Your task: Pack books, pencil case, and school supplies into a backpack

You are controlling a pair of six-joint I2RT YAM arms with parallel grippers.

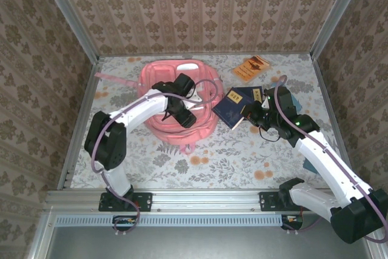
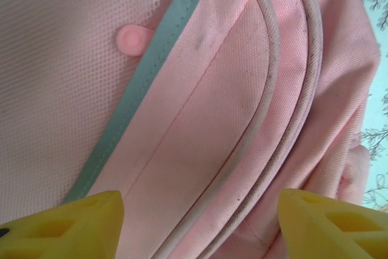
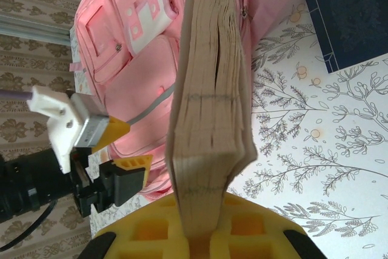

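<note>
floral table (image 1: 182,162), patterned walls (image 1: 200,4), metal rail (image 1: 200,198)

No readable text anywhere on my side.

- Navy books (image 1: 233,107): small gold cover marks, too small to make out from the top view.
- Flat-lying navy book (image 3: 351,16) in my right wrist view: a faint darker mark on the cover, no letters resolvable.
- Orange booklet (image 1: 251,67): dark picture on the cover, any lettering there is blurred.
- Clamped book (image 3: 209,119) in my right gripper (image 3: 200,235): seen edge-on, with faint lines across the page edges that are not characters.
- Backpack (image 3: 115,40): the white patches (image 3: 142,19) look blank. My left wrist view is plain pink weave with grey trim, nothing legible.
</note>
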